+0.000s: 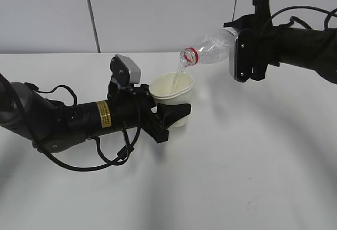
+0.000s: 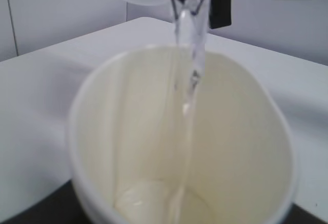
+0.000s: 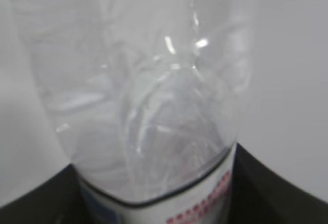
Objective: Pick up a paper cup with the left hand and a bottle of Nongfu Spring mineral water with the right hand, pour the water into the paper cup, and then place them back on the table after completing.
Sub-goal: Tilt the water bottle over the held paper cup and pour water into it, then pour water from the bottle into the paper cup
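A cream paper cup (image 1: pixel 172 94) (image 2: pixel 179 142) is held above the white table (image 1: pixel 242 172), with my left gripper (image 1: pixel 167 118) shut around its lower half. Up and to the right, my right gripper (image 1: pixel 243 51) is shut on the clear bottle (image 1: pixel 210 48) (image 3: pixel 148 101), which is tipped mouth-down to the left. Its red neck ring (image 1: pixel 190 55) sits just over the cup's rim. A thin stream of water (image 2: pixel 187 96) falls from the mouth into the cup, and a little water lies at the bottom. The bottle's white label (image 3: pixel 174 208) shows between the right fingers.
A grey wall with a vertical seam (image 1: pixel 92 14) stands behind the table. Black cables (image 1: pixel 100 159) loop from the left arm onto the tabletop at the lower left.
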Controlling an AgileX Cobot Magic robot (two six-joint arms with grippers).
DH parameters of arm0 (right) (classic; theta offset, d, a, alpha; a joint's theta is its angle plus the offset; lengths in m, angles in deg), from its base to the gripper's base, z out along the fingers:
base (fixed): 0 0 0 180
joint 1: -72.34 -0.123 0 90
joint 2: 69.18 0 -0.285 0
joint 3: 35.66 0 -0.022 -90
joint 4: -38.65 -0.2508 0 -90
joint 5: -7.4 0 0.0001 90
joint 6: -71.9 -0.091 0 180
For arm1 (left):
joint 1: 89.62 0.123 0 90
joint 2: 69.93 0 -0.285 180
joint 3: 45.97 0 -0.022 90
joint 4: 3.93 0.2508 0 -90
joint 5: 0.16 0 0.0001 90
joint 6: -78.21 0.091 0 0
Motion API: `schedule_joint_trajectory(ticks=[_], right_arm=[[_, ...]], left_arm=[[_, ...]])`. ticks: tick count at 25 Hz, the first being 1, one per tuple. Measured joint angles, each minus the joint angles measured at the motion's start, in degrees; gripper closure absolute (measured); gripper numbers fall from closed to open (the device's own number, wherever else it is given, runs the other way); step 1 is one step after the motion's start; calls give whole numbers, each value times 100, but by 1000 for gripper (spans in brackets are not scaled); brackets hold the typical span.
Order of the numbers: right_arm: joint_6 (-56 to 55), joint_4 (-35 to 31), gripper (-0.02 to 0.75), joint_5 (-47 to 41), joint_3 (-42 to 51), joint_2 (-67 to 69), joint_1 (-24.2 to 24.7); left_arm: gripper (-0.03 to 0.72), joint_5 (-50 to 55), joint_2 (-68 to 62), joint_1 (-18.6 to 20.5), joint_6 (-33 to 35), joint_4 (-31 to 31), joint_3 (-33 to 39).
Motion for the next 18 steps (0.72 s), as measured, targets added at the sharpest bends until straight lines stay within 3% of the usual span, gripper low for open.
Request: schedule_joint_trajectory(ticks=[18], right_arm=[[170, 0, 329, 20, 0, 0, 0]], left_arm=[[313, 0, 0, 0, 0, 27, 0]])
